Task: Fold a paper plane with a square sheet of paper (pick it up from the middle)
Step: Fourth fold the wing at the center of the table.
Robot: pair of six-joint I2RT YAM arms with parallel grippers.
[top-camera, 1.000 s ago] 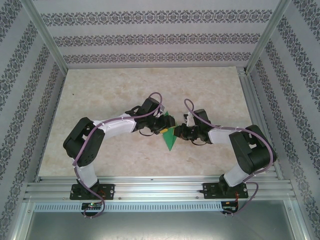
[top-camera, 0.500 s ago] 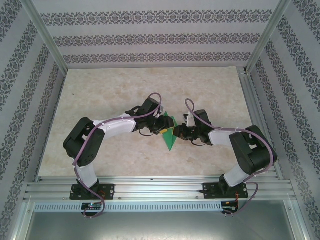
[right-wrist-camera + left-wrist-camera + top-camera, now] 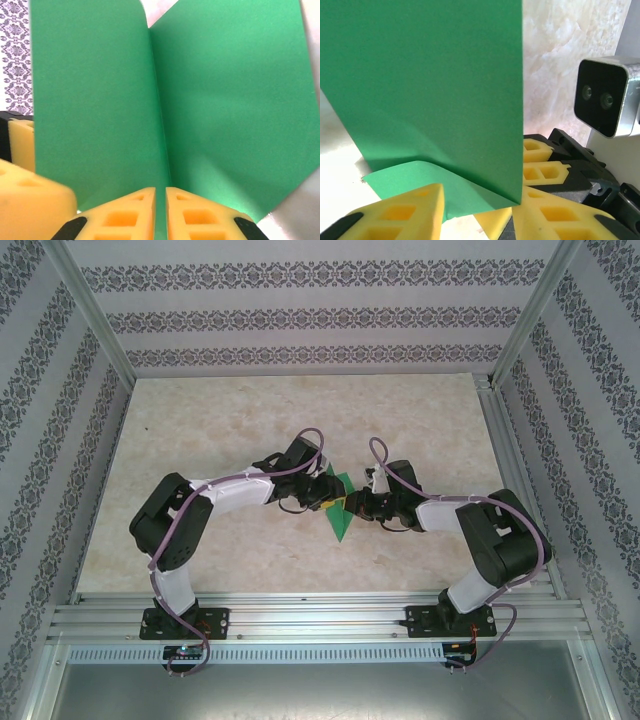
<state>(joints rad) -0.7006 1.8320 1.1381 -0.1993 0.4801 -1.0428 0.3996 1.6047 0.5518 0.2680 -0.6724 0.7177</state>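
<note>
The green sheet of paper hangs above the table's middle between both grippers, folded along a centre crease, with a pointed end towards me. My right gripper is shut on that crease, and the two flaps spread away like an open book. My left gripper stands open at the paper's other side. Its yellow fingers are apart, and the sheet's lower edge and a curled flap sit between them. The right gripper's yellow fingers show just behind the paper in the left wrist view.
The right wrist's camera housing sits close to the left gripper. The beige stone-look tabletop is bounded by patterned walls. An aluminium rail carries both arm bases at the near edge.
The left gripper's jaws have narrowed around the paper. The sheet's far corner now stands up a little more between the grippers. Both arms have hardly shifted.
</note>
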